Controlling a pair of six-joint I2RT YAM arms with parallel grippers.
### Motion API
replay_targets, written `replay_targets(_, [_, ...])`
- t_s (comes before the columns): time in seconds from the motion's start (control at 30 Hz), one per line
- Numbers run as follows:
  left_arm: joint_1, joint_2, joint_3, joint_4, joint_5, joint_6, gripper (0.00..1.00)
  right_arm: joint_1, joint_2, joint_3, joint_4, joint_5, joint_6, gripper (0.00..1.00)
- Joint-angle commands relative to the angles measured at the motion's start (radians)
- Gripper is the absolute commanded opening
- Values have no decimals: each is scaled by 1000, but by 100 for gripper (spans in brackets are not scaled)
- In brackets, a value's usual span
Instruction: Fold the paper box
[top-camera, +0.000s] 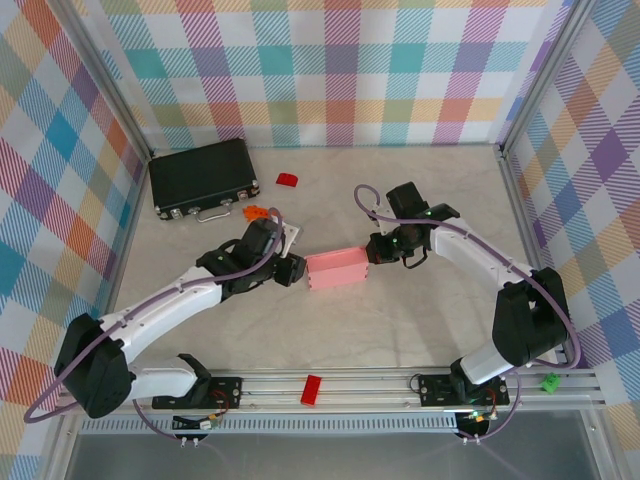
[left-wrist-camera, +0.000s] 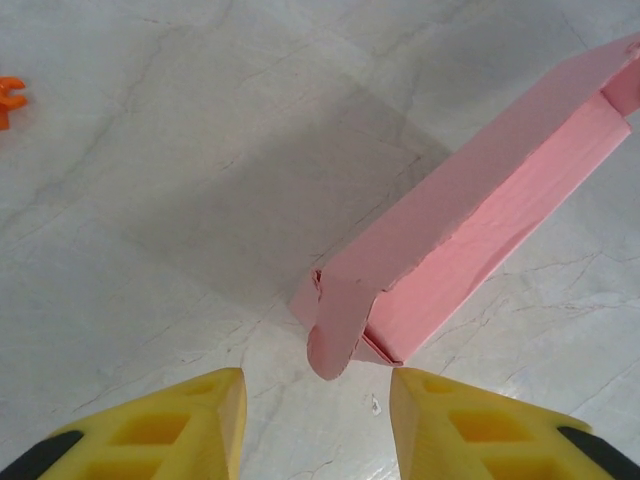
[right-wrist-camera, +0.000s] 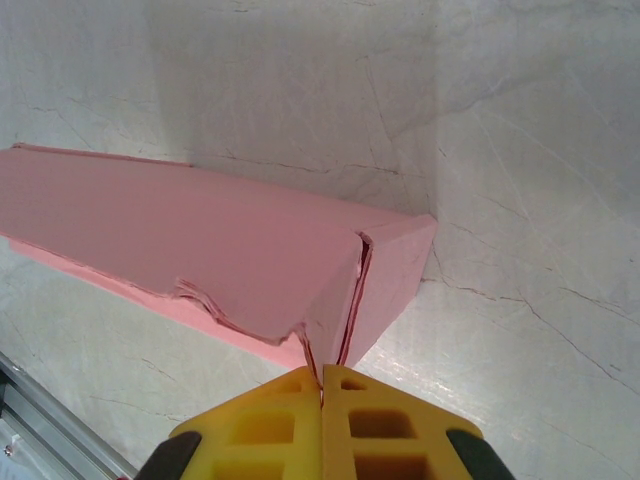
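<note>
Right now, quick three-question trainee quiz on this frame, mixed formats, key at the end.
1. True or false: the left gripper is clamped on the pink box.
2. Which gripper is pinched shut on the box's end? A) left gripper B) right gripper
3. Fill in: the black case lies at the table's far-___ corner.
Key: 1 false (jaws apart); 2 B; 3 left.

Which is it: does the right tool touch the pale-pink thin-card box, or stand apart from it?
Touching. The right wrist view shows the right tool shut, with the lower end edge of the pale-pink thin-card box pinched between its yellow fingers.
</note>
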Motion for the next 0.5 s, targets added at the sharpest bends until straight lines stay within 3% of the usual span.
replay_targets(0.0, [9,22,9,39,5,-4,40,6,12,12,-28,6,-7,6])
replay_targets(0.33, [10,57,25,47,51,-5,26,6,19,10,-21,1,-5,6])
replay_targets(0.47, [10,68,26,44,61,-6,25,6,20,12,-21,0,-5,6])
